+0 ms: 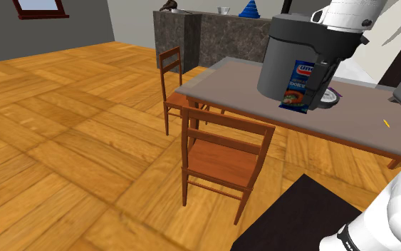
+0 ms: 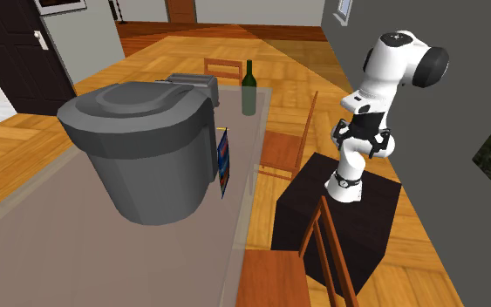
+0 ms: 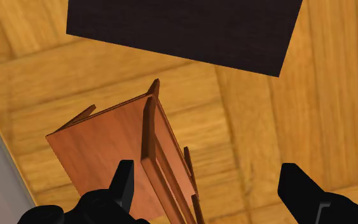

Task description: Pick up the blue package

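Note:
The blue package (image 1: pixel 296 85) stands upright against the side of a big grey lidded pot (image 1: pixel 291 46) near the table's edge; in the second exterior view the package (image 2: pixel 225 162) shows edge-on beside the pot (image 2: pixel 143 148). My gripper (image 2: pixel 362 146) hangs beside the black stand (image 2: pixel 339 218), well away from the table and pointing down. In the wrist view the gripper (image 3: pixel 209 188) is open, its fingers (image 3: pixel 123 184) wide apart with nothing between them, above a wooden chair (image 3: pixel 107 149) and the floor.
The grey table (image 1: pixel 227 78) also carries a toaster (image 2: pixel 195 85) and a green bottle (image 2: pixel 249 87). Wooden chairs (image 1: pixel 224 153) (image 1: pixel 174 75) stand along its side, another chair (image 2: pixel 322 262) by the stand. A stone counter (image 1: pixel 213 36) lies behind.

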